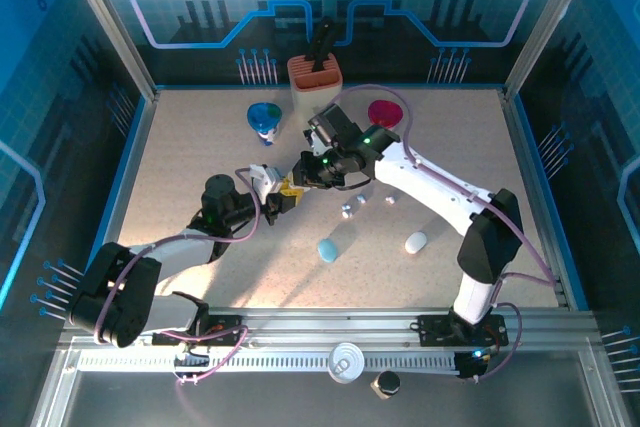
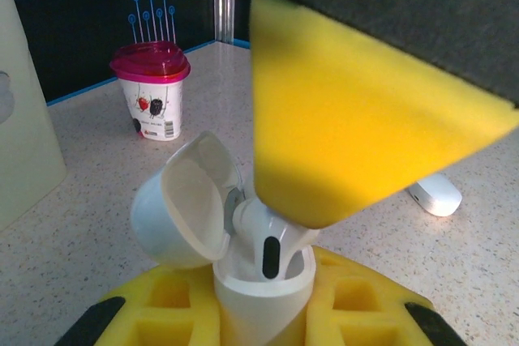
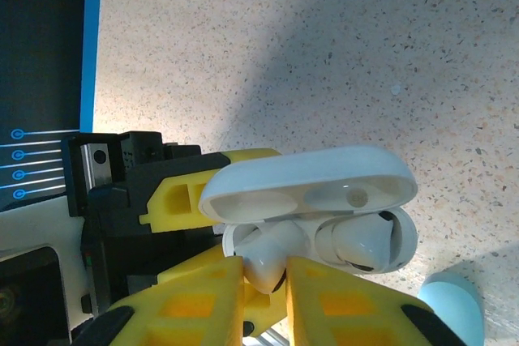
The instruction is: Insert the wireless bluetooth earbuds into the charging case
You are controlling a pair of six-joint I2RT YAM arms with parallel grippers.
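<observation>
My left gripper [image 2: 263, 318] is shut on the body of a white charging case [image 2: 263, 293], which it holds upright with the lid [image 2: 182, 204] flipped open. My right gripper [image 3: 268, 281] is shut on a white earbud [image 3: 272, 257], its stem reaching into the case's left slot. Another earbud [image 3: 361, 245] sits in the right slot under the lid [image 3: 308, 180]. From above, the two grippers meet at mid-table, left [image 1: 283, 197] and right [image 1: 305, 173]. A few loose earbuds [image 1: 362, 200] lie on the table just right of them.
A blue case [image 1: 328, 248] and a white case [image 1: 416, 241] lie nearer the front. At the back stand a blue cup [image 1: 264, 119], an orange holder [image 1: 315, 82] and a pink-lidded cup [image 1: 384, 113]. Glass walls bound the table.
</observation>
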